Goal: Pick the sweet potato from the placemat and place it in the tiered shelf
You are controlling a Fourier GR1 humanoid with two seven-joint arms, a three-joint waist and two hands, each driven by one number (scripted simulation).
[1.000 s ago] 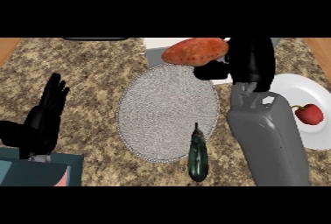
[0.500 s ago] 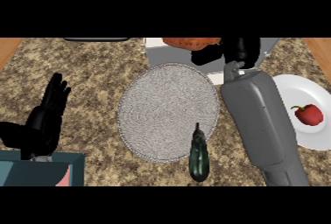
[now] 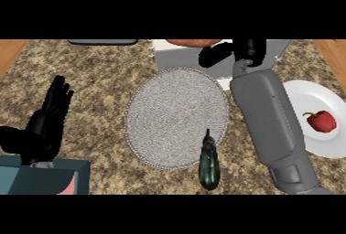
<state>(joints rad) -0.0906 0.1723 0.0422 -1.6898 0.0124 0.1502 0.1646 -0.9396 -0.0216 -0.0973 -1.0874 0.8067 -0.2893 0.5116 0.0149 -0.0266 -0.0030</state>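
Sweet potato (image 3: 194, 42) pinched by right robot hand (image 3: 226, 52) (left robot hand (image 3: 49, 116) spread)

The grey placemat (image 3: 177, 118) lies bare across its middle, with only a dark cucumber (image 3: 208, 161) overlapping its lower right rim. The right forearm (image 3: 270, 123) stretches between the placemat and the white plate (image 3: 304, 98) bearing a red pepper (image 3: 321, 120). The resting left hand (image 3: 47, 119) stands over the granite counter (image 3: 108, 82) at the left.

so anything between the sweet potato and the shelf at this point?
Nothing visible. The right hand has the sweet potato at the top edge of the head view, already over the grey tiered shelf. The cucumber and placemat lie nearer the robot, off that path.
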